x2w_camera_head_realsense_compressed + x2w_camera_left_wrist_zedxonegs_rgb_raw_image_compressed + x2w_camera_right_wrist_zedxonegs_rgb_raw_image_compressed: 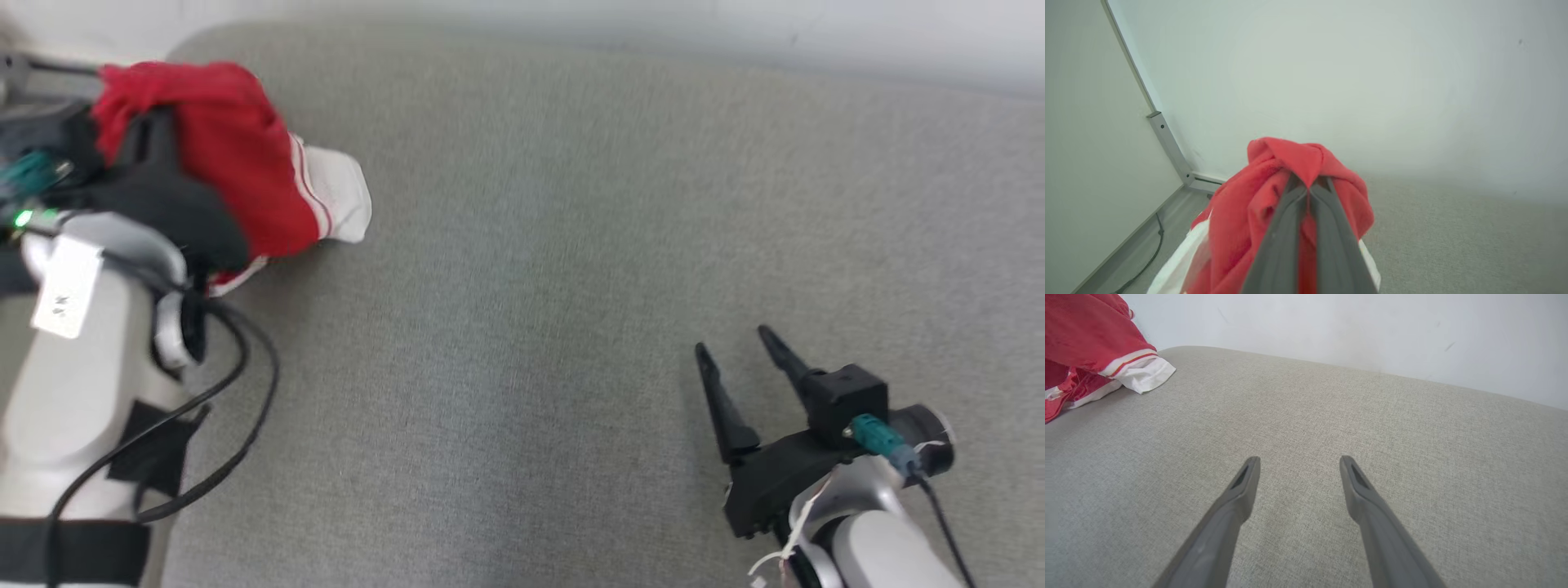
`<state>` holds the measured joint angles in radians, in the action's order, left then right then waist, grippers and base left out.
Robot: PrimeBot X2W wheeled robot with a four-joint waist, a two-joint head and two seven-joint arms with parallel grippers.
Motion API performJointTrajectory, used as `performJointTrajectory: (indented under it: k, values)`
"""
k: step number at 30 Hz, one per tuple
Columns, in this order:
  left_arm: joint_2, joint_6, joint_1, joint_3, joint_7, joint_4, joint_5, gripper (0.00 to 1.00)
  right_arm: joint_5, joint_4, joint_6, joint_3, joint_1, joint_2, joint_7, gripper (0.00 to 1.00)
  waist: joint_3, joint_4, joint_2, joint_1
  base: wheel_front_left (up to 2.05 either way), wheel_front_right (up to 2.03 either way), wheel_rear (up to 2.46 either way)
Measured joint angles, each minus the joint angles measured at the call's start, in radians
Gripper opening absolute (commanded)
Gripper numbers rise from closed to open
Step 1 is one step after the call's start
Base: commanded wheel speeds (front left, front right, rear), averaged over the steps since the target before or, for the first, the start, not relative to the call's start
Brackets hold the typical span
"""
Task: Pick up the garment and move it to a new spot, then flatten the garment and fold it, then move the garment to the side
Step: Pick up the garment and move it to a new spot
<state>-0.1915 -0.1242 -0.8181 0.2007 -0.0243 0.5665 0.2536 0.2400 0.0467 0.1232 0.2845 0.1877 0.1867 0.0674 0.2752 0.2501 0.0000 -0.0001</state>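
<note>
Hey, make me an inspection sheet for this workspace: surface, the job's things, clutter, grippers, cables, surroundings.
Surface: grey fabric surface, smooth.
Job's things: red garment with white trim, bunched at the far left, white hem seemingly resting on the surface.
Clutter: nothing seen.
Grippers: left gripper shut on the garment; right gripper open, holding nothing.
Cables: black cable looping beside the left forearm; floor cable below the surface's edge.
Surroundings: pale wall; metal frame at the corner.

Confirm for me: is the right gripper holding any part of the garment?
No, the right gripper stands open over bare grey cushion, apart from the red and white garment.
</note>
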Motion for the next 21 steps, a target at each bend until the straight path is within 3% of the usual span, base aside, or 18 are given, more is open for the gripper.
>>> performJointTrajectory:
  k: [6, 13, 21]
  values:
    - [0.043, 0.03, -0.026, 0.084, 0.007, -0.031, -0.037, 0.0, 0.028, 0.065, 0.0, 0.011, -0.001, -0.067, -0.033, 1.0, -0.079, -0.029, 0.0, -0.0001, 0.0, 0.0, 0.0]
    - [0.15, 0.093, -0.025, 0.197, -0.003, -0.084, -0.042, 0.0, 0.042, 0.104, 0.0, 0.016, -0.072, -0.09, -0.06, 1.0, -0.153, -0.111, -0.0001, -0.0002, 0.0, 0.0, 0.0]
    - [0.163, 0.143, 0.004, 0.288, -0.035, -0.202, 0.004, 0.0, 0.049, 0.092, 0.0, -0.006, -0.13, -0.094, -0.087, 1.0, -0.212, -0.232, -0.0001, -0.0001, 0.0, 0.0, 0.0]
